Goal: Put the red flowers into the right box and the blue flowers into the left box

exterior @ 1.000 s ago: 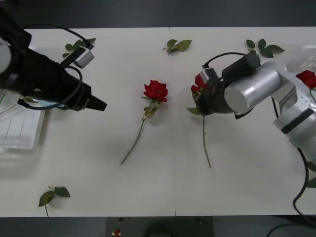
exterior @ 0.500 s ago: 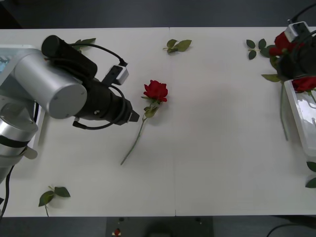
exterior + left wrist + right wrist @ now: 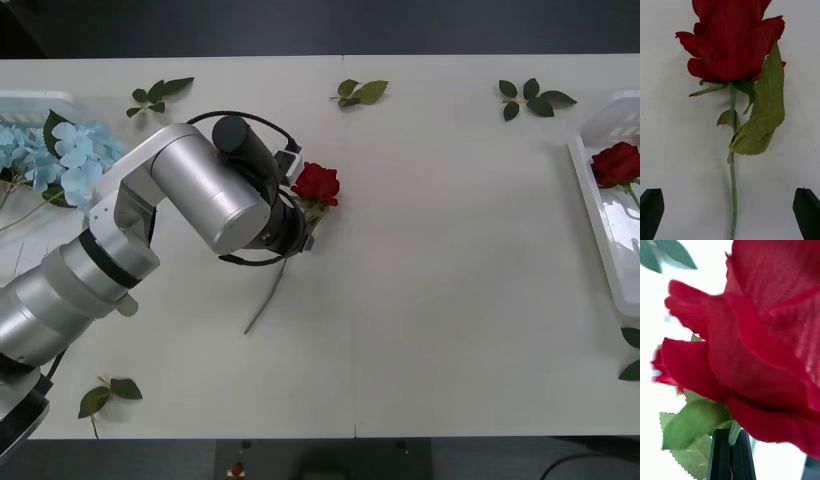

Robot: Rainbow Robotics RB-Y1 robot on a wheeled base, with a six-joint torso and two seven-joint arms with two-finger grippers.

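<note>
Now the left pincer point(image 3: 730, 213), fingers spread apart, hangs over a rose point(image 3: 316, 184) lying on the desk point(image 3: 450, 300). Meanwhile the right pincer point(image 3: 732, 461) is clamped on another rose's stem point(image 3: 734, 433).

The left arm point(image 3: 150, 235) comes across as a chain of fat brushed-silver cylinders, split by a black band near the lower joint. Its wrist section is black, with a black cylinder stub on top and a thin black cable looping over it to a small pale box. On the left gripper point(image 3: 730, 213), the fingers point(image 3: 651, 213) are matte black with slanted tips. The right gripper point(image 3: 731, 457) shows two flat black fingers point(image 3: 720, 455), plain and unmarked, faces narrow and straight-edged
</note>
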